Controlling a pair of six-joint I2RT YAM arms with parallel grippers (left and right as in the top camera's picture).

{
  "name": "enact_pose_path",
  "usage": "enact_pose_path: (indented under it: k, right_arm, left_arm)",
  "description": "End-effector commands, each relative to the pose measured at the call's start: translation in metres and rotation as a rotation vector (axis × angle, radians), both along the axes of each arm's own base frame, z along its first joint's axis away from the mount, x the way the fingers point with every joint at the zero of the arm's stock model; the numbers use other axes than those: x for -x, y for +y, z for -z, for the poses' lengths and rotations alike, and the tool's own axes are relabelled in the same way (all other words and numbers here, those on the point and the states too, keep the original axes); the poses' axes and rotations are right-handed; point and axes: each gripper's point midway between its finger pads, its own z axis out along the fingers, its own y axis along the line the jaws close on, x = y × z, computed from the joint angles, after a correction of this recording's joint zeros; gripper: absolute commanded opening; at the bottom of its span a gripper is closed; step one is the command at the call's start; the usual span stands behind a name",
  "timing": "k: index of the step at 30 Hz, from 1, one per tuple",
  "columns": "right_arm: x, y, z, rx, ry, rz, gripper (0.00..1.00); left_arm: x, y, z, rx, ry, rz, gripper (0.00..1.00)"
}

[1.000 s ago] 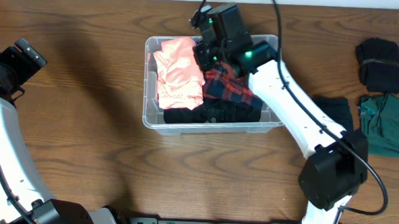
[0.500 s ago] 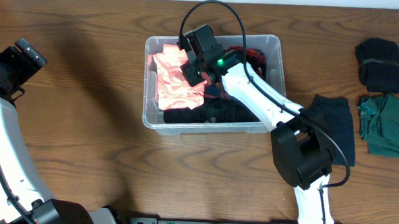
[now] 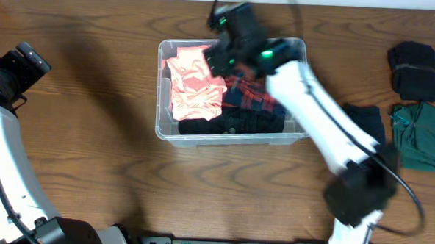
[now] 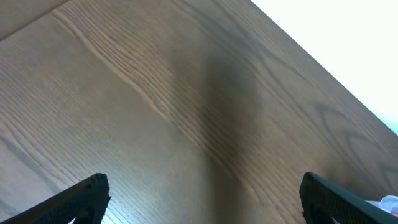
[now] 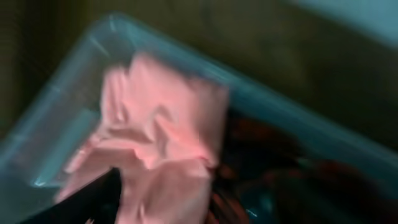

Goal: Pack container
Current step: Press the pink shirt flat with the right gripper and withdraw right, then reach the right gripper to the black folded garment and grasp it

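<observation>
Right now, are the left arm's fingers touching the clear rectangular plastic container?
Apart. The left wrist view shows only bare wooden table between the open left fingers; the overhead view shows wide table between that arm and the container.

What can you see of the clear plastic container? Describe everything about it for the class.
The container is a clear, colourless rectangular plastic bin with rounded corners and a rolled rim, standing upright and lidless on the wooden table. It holds a crumpled pink garment at its left, red-and-dark plaid cloth beside that, and black cloth along the wall nearest the robot. The right arm reaches over its right wall.
</observation>
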Motion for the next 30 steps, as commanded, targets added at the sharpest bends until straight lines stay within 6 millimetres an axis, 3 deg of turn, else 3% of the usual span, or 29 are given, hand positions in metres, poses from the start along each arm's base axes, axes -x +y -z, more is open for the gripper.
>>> enact_pose_path:
  k: [1,6,14,19,23,30]
  right_arm:
    - [-0.009,-0.055,-0.065,-0.049,-0.091,0.112,0.83]
    - [-0.019,-0.145,-0.074,-0.038,-0.047,0.3,0.89]
    - [-0.033,-0.322,-0.051,-0.051,0.047,0.647,0.9]
    - [-0.026,-0.414,-0.031,-0.165,0.101,0.757,0.94]
    - [-0.016,-0.467,0.002,-0.236,0.169,0.801,0.94]
    - [0.009,-0.535,0.065,-0.244,0.281,0.883,0.95]
  left_arm:
    - [-0.002,0.0,0.001,0.001,0.0,0.01,0.98]
    - [-0.002,0.0,0.001,0.001,0.0,0.01,0.98]
    - [-0.002,0.0,0.001,0.001,0.0,0.01,0.98]
    - [-0.001,0.0,0.001,0.001,0.001,0.01,0.98]
    - [-0.002,0.0,0.001,0.001,0.0,0.01,0.98]
    - [-0.001,0.0,0.001,0.001,0.001,0.01,0.98]
